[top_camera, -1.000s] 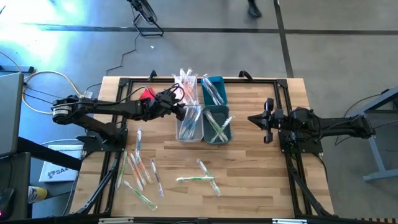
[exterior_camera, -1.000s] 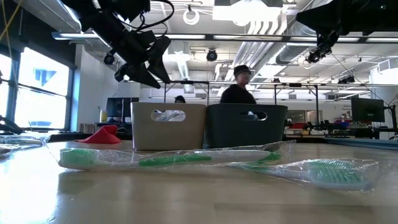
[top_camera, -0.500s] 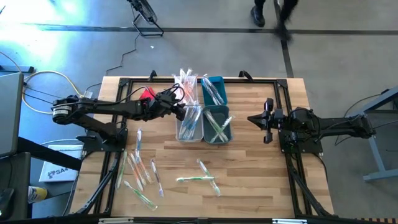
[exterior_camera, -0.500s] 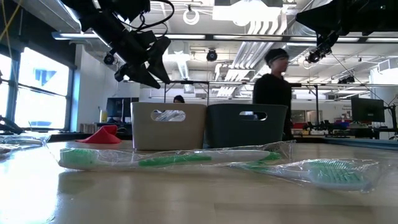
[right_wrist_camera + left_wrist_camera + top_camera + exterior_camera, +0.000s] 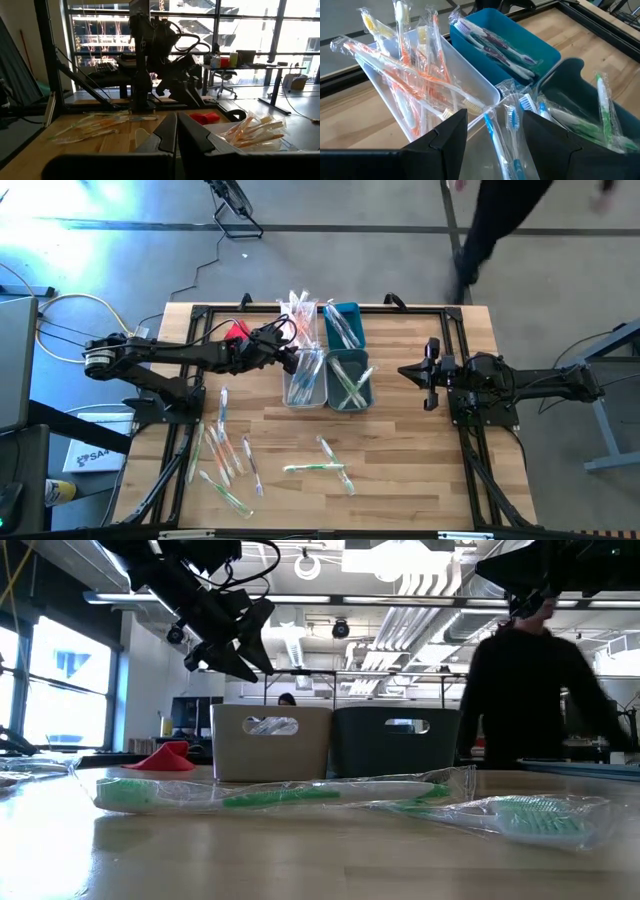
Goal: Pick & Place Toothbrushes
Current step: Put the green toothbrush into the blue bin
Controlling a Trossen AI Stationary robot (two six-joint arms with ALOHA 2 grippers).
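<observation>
The left gripper hangs above the clear bin, with its two fingers partly open and nothing between them. In the left wrist view, blue-handled toothbrushes in clear wrappers stand up in the gap between the fingers, but the fingers do not touch them. The left arm reaches level from the left edge of the table toward the bins. In the low view this gripper is well above the bin's rim.

Loose toothbrushes lie on the wood at the front left, and two green ones lie nearer the middle. The white bin holds orange-handled toothbrushes, the upper teal bin holds white and dark ones, and the lower teal bin holds green ones. A red cloth lies partly hidden under the left arm.

The right gripper waits at the right side of the table, with its fingers pressed together and holding nothing. Behind the table a person in dark clothes passes, blurred.
</observation>
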